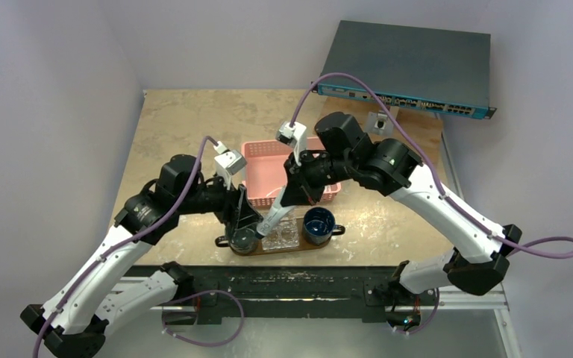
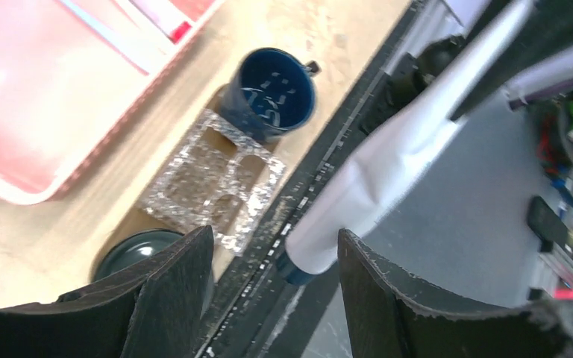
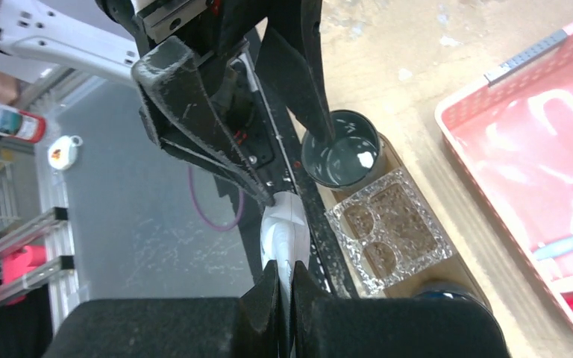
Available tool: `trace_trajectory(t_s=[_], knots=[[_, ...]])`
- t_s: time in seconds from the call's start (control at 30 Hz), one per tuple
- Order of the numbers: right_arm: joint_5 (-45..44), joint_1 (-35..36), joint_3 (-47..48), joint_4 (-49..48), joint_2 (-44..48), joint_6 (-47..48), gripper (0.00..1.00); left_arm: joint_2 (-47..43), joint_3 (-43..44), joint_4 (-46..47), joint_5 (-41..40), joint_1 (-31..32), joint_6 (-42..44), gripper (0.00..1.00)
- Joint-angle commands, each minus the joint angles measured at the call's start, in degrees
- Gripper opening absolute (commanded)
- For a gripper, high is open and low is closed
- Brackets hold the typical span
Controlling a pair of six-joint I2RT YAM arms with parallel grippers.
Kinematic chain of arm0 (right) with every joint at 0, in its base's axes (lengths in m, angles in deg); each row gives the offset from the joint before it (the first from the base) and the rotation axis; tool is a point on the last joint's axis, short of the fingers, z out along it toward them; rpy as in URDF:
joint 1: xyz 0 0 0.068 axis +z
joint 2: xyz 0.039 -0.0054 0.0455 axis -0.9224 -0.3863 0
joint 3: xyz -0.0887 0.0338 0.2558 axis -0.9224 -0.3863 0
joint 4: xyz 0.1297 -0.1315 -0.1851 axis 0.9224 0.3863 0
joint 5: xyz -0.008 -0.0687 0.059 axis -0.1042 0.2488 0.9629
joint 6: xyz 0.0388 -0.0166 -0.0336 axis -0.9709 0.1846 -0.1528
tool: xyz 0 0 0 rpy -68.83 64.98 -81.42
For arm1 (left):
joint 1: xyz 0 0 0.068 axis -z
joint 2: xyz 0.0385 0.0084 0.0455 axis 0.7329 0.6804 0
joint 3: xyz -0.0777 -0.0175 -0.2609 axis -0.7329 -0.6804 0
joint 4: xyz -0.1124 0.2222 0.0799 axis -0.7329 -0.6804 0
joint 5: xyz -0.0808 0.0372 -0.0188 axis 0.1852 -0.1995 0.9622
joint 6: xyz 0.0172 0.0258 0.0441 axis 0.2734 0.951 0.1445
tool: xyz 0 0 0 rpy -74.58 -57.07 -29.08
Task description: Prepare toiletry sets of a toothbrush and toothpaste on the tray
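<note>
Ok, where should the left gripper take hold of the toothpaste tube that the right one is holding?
Probably best to grip the toothpaste tube on its plump body just above the dark cap, coming from the cap end. The right gripper pinches its flat tail, so the cap end is free, and the left gripper's open fingers flank it.

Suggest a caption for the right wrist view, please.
Right gripper pinches the toothpaste; the open left gripper straddles its other end.
</note>
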Motion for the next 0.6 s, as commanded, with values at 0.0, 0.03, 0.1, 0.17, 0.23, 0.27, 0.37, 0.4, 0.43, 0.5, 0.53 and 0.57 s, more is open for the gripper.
trace_trajectory(t_s=[0.0, 0.03, 0.1, 0.17, 0.23, 0.27, 0.37, 0.4, 0.43, 0.5, 0.53, 0.57], knots=[[-12.88, 4.52, 6.43, 5.75, -2.43, -1.92, 0.00, -1.24, 1.44, 1.10, -11.12, -0.21, 0.21, 0.62], [-14.64, 5.06, 7.04, 6.27, -2.95, -2.29, 0.00, -1.70, 1.30, 1.06, -12.50, -0.25, 0.25, 0.63], [-18.73, 6.04, 8.01, 7.46, -4.12, -3.02, 0.00, -2.52, 1.15, 0.83, -15.38, -0.20, 0.47, 0.67], [-22.83, 7.29, 8.91, 8.44, -5.17, -3.61, 0.00, -3.06, 1.14, 0.31, -18.08, -0.20, 0.70, 0.73], [-27.31, 8.95, 10.00, 9.42, -6.27, -4.49, 0.00, -3.20, 1.17, -0.81, -22.01, -0.20, 0.63, 0.75], [-28.77, 9.61, 10.41, 9.86, -6.91, -4.80, 0.00, -3.28, 1.05, -1.42, -24.20, -0.25, 0.49, 0.76], [-35.01, 11.48, 11.22, 10.35, -8.73, -6.29, 0.00, -3.45, 0.04, -2.49, -30.28, -0.25, -0.12, 0.90], [-36.80, 11.94, 11.44, 10.22, -9.23, -6.88, 0.00, -3.47, -0.40, -2.80, -31.79, -0.27, -0.34, 0.91], [-38.65, 12.53, 11.65, 10.08, -9.81, -7.35, 0.00, -3.66, -1.02, -2.78, -33.58, -0.21, -0.62, 0.91], [-41.05, 13.77, 11.85, 9.42, -10.68, -7.89, 0.00, -4.35, -2.10, -2.71, -35.75, -0.20, -0.86, 0.92], [-42.21, 14.26, 12.01, 9.22, -11.13, -8.19, 0.00, -4.86, -2.74, -2.41, -36.60, -0.20, -0.86, 0.92], [-43.22, 14.70, 12.17, 9.22, -11.81, -8.36, 0.00, -5.48, -3.35, -1.96, -37.43, -0.20, -0.86, 0.92]])
